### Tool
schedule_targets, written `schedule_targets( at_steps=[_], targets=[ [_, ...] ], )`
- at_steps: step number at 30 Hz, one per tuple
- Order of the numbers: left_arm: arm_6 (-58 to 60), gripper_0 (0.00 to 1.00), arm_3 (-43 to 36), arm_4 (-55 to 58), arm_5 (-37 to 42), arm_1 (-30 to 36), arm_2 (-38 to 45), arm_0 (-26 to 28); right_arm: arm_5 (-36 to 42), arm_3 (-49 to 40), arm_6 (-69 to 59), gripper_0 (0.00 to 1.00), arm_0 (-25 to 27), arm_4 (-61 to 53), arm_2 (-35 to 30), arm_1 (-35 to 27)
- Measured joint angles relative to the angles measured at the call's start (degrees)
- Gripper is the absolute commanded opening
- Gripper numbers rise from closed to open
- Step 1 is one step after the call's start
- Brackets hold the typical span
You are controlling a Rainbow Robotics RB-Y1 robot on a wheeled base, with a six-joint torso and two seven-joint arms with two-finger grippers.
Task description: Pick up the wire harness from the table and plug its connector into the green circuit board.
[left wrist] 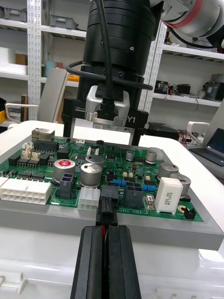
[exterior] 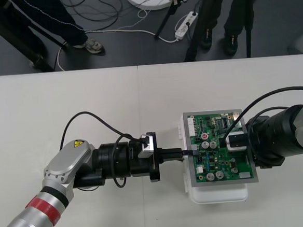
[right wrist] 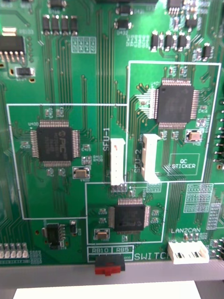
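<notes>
Pale table lay under everything, with the board on its white base right of centre. Along the board edge facing the left gripper ran a long white header, then a small white socket and a black one. Close behind that row stood silver capacitors and a white block, crowding it. The right gripper hung over the opposite side of the board, low above its black chips and a red switch. Whether its jaws were spread or closed could not be told.

The left gripper stretched level from the left up to the board's edge. Its fingers were pressed close together, pinching the harness by its wires, and red and black showed in the narrow slit between them. The plug was small, black and blocky. It stood just past the fingertips, at the board's edge between the small white socket and the black one. Whether it was seated in the board could not be told.
</notes>
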Motion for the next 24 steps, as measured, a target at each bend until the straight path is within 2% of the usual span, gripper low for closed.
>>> schedule_targets(
  at_steps=[24],
  targets=[
    [-0.06,0.0,-0.03,0.0,0.0,0.01,0.0,0.0,0.0,0.0,0.01,1.0,0.0,-0.01,0.0,0.0]
  ],
)
